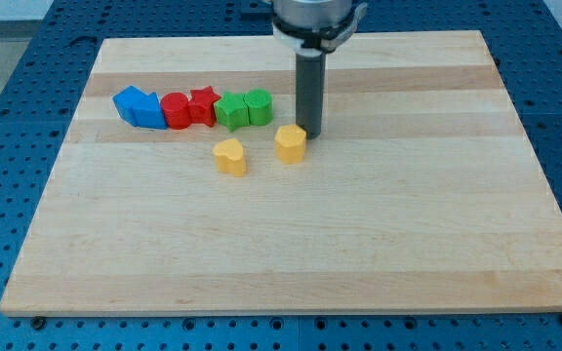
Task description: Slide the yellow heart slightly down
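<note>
The yellow heart (229, 156) lies on the wooden board a little left of centre, below the row of blocks. A second yellow block, a hexagon (291, 143), lies to its right. My tip (311, 133) stands just to the upper right of the yellow hexagon, touching or nearly touching it. The tip is well to the right of the yellow heart, with the hexagon between them.
A row of blocks lies above the heart: two blue blocks (139, 106), a red cylinder (176, 110), a red star (202, 104), a green star (230, 111) and a green block (258, 105). The wooden board (291, 244) rests on a blue perforated table.
</note>
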